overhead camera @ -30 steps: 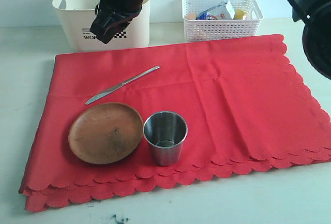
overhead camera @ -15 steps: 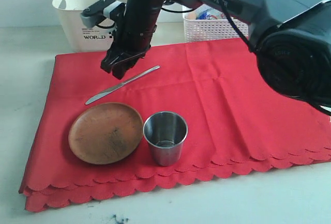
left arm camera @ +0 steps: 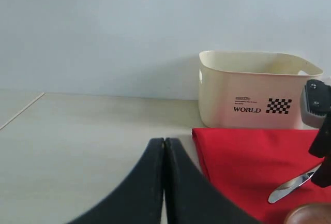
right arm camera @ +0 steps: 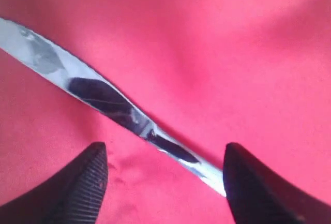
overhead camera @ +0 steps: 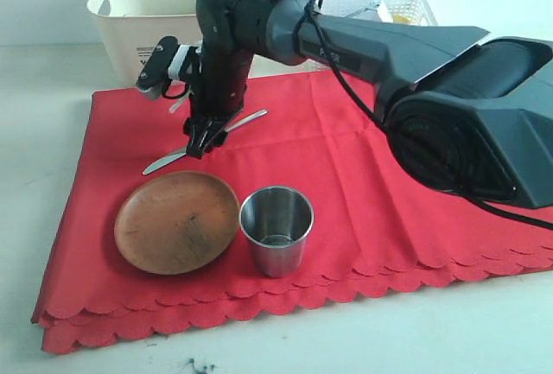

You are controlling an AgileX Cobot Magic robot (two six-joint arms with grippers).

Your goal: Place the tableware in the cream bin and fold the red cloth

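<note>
Your right claw (overhead camera: 200, 141), spread open, straddles the silver knife (overhead camera: 164, 163) lying on the red cloth (overhead camera: 389, 158); the pickup seems underway, so next clench it and carry it to the cream bin (overhead camera: 121, 41).

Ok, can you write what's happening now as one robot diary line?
right hand: open, straddling silver knife | left hand: shut, empty | wooden plate, steel cup: on red cloth

- Table (overhead camera: 34, 98): pale, smooth top, bare at the left and front edges.
- Red cloth (overhead camera: 346, 210): spread flat across the middle, scalloped front edge.
- Cream bin (overhead camera: 130, 37): behind the cloth's far left corner.
- White lattice basket (overhead camera: 423, 11): far side, partly hidden.
</note>
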